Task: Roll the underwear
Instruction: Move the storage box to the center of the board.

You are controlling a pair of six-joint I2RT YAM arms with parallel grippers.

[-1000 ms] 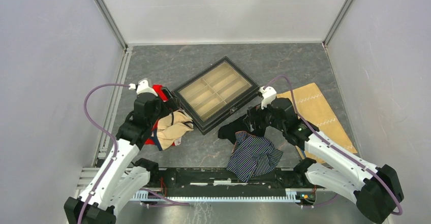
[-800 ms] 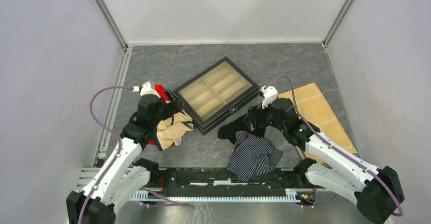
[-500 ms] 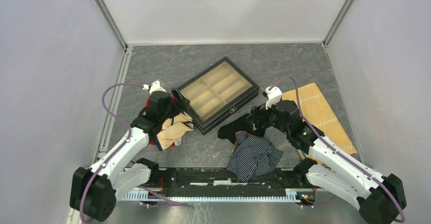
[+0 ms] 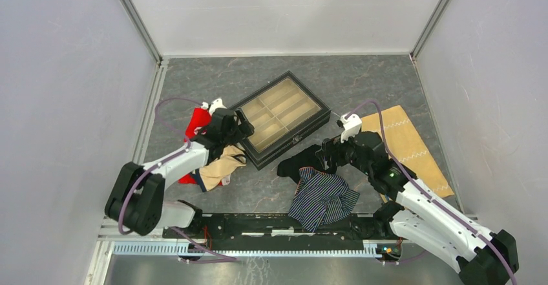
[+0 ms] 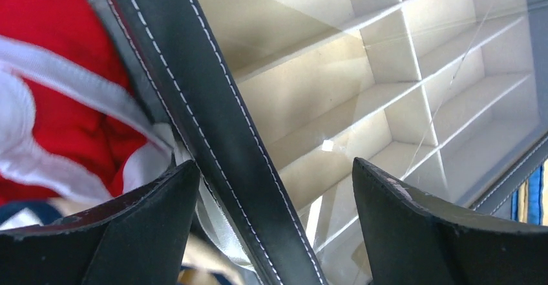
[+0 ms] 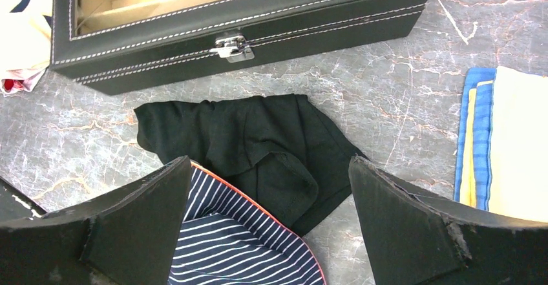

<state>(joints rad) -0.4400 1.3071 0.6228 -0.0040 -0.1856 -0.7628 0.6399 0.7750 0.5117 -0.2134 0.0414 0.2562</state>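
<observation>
Top: black briefs (image 4: 295, 164) & striped briefs (image 4: 323, 198) lie loose by the box (image 4: 278, 114), striped partly on black, R gripper (image 4: 325, 155) open just above the black pair. L wrist: L gripper (image 5: 274, 168) is open & empty over the box rim, so it could bump the box. R wrist: both pairs overlap, so one pinch could grab both & spoil the roll.

Black briefs (image 6: 258, 139) touching striped briefs (image 6: 242, 249), near black case (image 6: 271, 23)
</observation>
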